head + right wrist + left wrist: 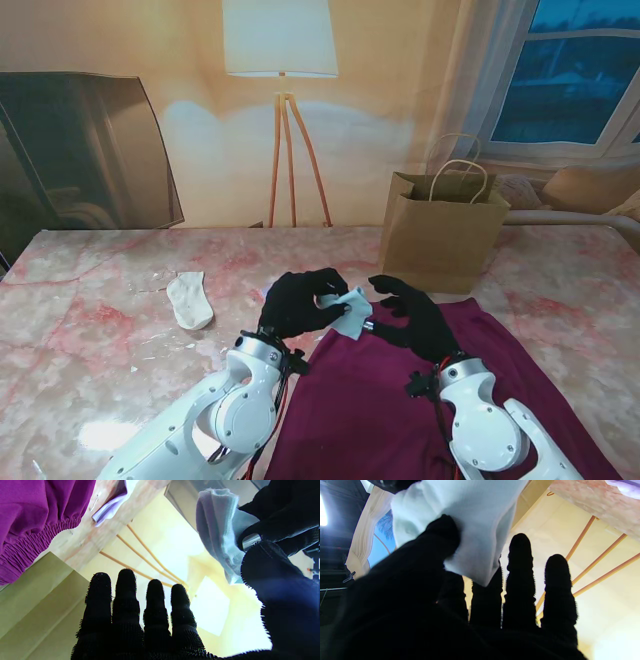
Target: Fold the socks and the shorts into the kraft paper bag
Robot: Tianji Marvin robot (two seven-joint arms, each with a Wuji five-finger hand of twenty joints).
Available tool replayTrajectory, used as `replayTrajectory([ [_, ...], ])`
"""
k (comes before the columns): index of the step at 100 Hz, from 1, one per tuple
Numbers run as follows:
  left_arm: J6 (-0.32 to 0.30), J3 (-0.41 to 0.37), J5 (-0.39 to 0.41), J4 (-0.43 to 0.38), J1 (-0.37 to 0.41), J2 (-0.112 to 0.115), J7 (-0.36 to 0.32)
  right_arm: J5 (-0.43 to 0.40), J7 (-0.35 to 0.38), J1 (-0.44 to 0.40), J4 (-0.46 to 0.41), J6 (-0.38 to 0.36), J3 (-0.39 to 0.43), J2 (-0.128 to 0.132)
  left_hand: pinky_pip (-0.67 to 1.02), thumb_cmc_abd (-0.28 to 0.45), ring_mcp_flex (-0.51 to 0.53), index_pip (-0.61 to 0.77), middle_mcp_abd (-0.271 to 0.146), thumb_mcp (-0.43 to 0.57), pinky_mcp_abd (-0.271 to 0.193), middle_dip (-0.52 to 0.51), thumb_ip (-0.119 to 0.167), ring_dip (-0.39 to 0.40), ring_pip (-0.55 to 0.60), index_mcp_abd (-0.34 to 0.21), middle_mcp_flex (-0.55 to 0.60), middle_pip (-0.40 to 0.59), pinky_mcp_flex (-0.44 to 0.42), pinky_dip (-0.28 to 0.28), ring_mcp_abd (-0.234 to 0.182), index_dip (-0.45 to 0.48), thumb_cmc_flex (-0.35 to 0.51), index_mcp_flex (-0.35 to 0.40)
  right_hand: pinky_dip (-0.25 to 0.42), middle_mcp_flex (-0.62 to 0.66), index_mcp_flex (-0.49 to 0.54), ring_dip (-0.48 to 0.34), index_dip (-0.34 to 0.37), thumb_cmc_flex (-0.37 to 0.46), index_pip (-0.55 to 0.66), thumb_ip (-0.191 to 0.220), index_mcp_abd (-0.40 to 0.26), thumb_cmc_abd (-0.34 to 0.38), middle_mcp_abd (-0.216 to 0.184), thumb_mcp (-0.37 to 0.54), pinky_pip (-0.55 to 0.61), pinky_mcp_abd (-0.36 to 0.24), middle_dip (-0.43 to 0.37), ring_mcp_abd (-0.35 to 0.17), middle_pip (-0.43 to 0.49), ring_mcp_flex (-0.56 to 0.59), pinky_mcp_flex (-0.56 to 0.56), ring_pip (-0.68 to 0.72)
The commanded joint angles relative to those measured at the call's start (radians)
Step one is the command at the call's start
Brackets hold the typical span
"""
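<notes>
Nearest to us, the purple shorts (430, 400) lay spread flat on the desk (90, 290), under our right forearm and reaching on beneath the right hand (415, 315). Our left hand (298, 303) was clamped on a pale sock (349, 311), thumb pressed against the cloth with the fingers behind it, as the left wrist view (470, 530) made plain. The right hand sat just beside that sock; its four fingers (155, 600) were stretched out and apart, while its thumb seemed to rest against the sock's edge. We could not tell whether that thumb truly pinched the cloth or only touched it.

We judged the step in hand to be folding this sock between both hands, held up off the desk. To do it well, the left hand should keep its clamp firm while the right takes the free end and brings it over evenly, so the halves lie edge on edge and nothing slips loose.

A second sock (190, 300) lay flat on the desk, well off to the left of the left hand, not yet folded. Farther on, beyond the right hand, the kraft paper bag (443, 235) stood upright with its handles raised and its mouth open.
</notes>
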Motion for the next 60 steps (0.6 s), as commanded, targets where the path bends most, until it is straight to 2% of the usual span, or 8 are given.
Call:
replayTrajectory([
  [1,0.005,0.007,-0.009,0.008,-0.006,-0.011,0.010,0.000,0.005,-0.011,-0.010,-0.008,0.000,0.002,0.016,-0.035,-0.015,0.036,-0.022,0.036,0.003,0.014,-0.050,0.014,0.024,-0.039,0.022,-0.018,-0.008,0.015,-0.001,0.003,0.045,0.002,0.037,0.002,-0.010,0.025,0.013,0.010,0.014,-0.037,-0.004,-0.054,0.000,0.032,0.013,-0.001,0.013,0.000,0.017,0.011,0.009,0.013],
  [14,0.006,0.017,-0.016,0.018,-0.013,-0.018,0.023,0.007,0.019,-0.012,-0.023,-0.009,-0.002,0.004,0.017,-0.038,-0.015,0.040,-0.022,0.038,0.002,0.013,-0.051,0.015,0.025,-0.041,0.025,-0.022,-0.006,0.016,0.000,0.004,0.047,0.000,0.044,0.021,0.007,0.030,0.020,0.019,0.023,-0.040,-0.015,-0.065,-0.008,0.048,0.019,0.025,0.014,0.004,0.024,0.011,-0.001,0.017],
  [27,0.001,0.027,-0.016,0.022,-0.018,-0.023,0.035,0.005,0.000,-0.009,-0.034,-0.002,-0.018,0.000,0.016,-0.041,-0.017,0.043,-0.022,0.040,0.003,0.013,-0.051,0.016,0.024,-0.043,0.025,-0.025,-0.009,0.017,0.000,0.005,0.048,0.000,0.108,0.056,0.042,0.084,0.049,0.048,0.049,-0.036,-0.040,-0.046,-0.023,0.045,0.058,0.061,0.043,-0.018,0.064,0.019,-0.014,0.055],
  [43,-0.004,0.036,-0.011,0.027,-0.024,-0.027,0.046,0.004,-0.032,0.002,-0.032,-0.005,-0.038,-0.008,0.017,-0.052,-0.010,0.047,-0.022,0.041,0.001,0.006,-0.053,0.016,0.026,-0.040,0.035,-0.029,-0.004,0.019,-0.004,0.004,0.048,0.003,0.180,0.136,0.130,0.186,0.109,0.117,0.119,-0.019,-0.096,-0.010,-0.057,0.044,0.079,0.066,0.163,-0.036,0.173,0.048,-0.009,0.135],
  [60,-0.002,0.034,-0.007,0.025,-0.019,-0.027,0.052,-0.014,-0.089,0.013,-0.018,-0.020,-0.056,-0.019,0.026,-0.075,0.015,0.064,-0.022,0.050,0.005,-0.022,-0.060,0.012,0.028,-0.029,0.060,-0.039,0.017,0.022,-0.005,0.015,0.046,-0.005,0.245,0.261,0.258,0.297,0.240,0.196,0.287,0.008,-0.227,0.038,-0.109,0.108,0.155,0.075,0.306,-0.049,0.289,0.125,0.040,0.271],
])
